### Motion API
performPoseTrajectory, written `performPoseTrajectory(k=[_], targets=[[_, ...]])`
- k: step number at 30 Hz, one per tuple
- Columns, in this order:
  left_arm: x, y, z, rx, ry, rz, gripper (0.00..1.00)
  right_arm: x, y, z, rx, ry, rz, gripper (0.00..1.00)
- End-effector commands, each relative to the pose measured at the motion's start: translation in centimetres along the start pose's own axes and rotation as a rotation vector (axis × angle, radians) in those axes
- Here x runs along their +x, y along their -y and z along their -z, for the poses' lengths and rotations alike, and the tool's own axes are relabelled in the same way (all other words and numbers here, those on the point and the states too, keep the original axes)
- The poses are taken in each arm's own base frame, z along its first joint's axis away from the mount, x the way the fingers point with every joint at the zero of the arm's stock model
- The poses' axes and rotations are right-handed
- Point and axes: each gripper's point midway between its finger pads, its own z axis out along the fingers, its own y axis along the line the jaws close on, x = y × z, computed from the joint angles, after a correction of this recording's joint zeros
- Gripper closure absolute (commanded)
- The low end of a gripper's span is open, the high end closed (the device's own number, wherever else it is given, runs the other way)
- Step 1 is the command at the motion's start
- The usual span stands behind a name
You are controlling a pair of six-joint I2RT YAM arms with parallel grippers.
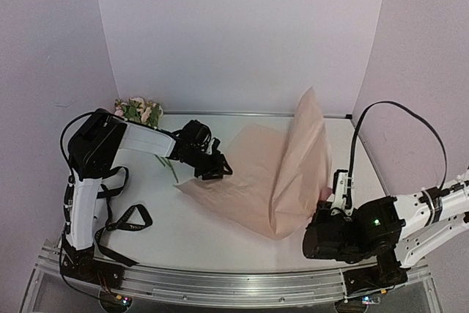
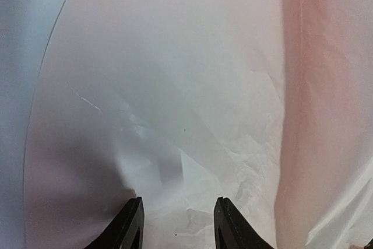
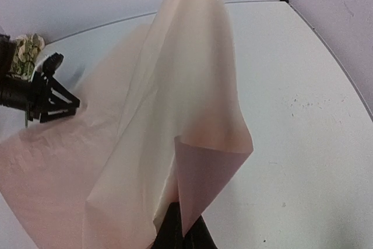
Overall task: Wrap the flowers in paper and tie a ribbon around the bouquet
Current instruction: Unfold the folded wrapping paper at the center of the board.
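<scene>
Right hand (image 3: 180,234): jaws closed tight on the near right edge of the paper (image 1: 256,174). From my grip the sheet rises in a tall, tilted fold, peak pointing up and away from my fingers toward the back wall. Just above my fingertips one corner curls into a small cone, narrow end toward the hand. The rest of the sheet lies flat on the table (image 1: 183,232), its long axis running from this hand leftward to my other hand.

Left hand (image 1: 212,166): jaws partly open, nothing between them. It sits over the left corner of the flat sheet, fingers (image 2: 131,225) pointing across the paper toward the raised fold. I cannot tell whether the tips touch the sheet.

Flowers (image 1: 139,110): behind the left hand, at the far left of the table, off the paper. Blooms lie toward the back wall. A thin green stem shows below my left forearm, pointing toward the near edge and ending beside the paper's left corner.

Ribbon (image 1: 135,218): looped on the table near my left arm's base, well apart from the paper. Lettering too small to make out.
</scene>
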Motion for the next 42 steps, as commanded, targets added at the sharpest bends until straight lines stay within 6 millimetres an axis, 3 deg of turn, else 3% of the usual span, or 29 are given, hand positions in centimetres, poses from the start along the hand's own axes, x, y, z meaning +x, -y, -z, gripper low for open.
performPoseTrajectory(k=[1, 5, 7, 10, 12, 16, 23, 26, 30, 33, 37, 39, 42], targets=[[1.0, -8.8, 0.5, -0.288, -0.045, 0.092, 0.57, 2.1, -0.7, 1.0, 0.025, -0.04, 0.053, 1.0], [-0.4, -9.3, 0.6, -0.313, -0.034, 0.074, 0.57, 3.9, -1.6, 1.2, 0.022, -0.1, 0.13, 0.94], [-0.7, -9.3, 0.6, -0.316, -0.031, 0.061, 0.57, 4.0, -1.6, 1.3, 0.011, -0.114, 0.166, 0.77], [-1.0, -9.3, 0.7, -0.32, -0.028, 0.043, 0.57, 3.8, -1.7, 1.5, -0.01, -0.133, 0.231, 0.38], [-1.0, -9.1, 0.7, -0.31, -0.034, 0.04, 0.58, 3.8, -1.6, 1.5, -0.013, -0.163, 0.253, 0.19], [0.1, -9.6, 0.9, -0.308, -0.046, 0.057, 0.58, 5.2, 0.1, 0.5, 0.002, -0.29, 0.175, 0.07], [3.6, -10.8, 1.9, -0.299, -0.037, 0.155, 0.6, 8.2, 2.8, -3.1, 0.01, -0.495, -0.13, 0.04], [5.3, -11.5, 2.2, -0.307, -0.033, 0.186, 0.6, 9.3, 3.0, -3.6, -0.009, -0.523, -0.207, 0.02], [6.2, -12.6, 2.2, -0.334, -0.049, 0.184, 0.6, 8.8, 3.3, -3.2, -0.012, -0.518, -0.214, 0.02], [5.2, -12.9, 2.5, -0.357, -0.044, 0.15, 0.6, 7.5, 4.6, -2.8, 0.02, -0.482, -0.166, 0.02], [2.0, -13.1, 3.3, -0.368, -0.023, 0.111, 0.6, 5.9, 6.0, -2.3, 0.073, -0.478, -0.086, 0.02], [0.3, -13.3, 3.5, -0.371, -0.016, 0.088, 0.6, 6.4, 6.5, -2.9, 0.1, -0.543, -0.078, 0.02], [-2.1, -13.5, 3.3, -0.367, -0.007, 0.054, 0.6, 8.1, 5.0, -3.9, 0.055, -0.687, -0.084, 0.15]])
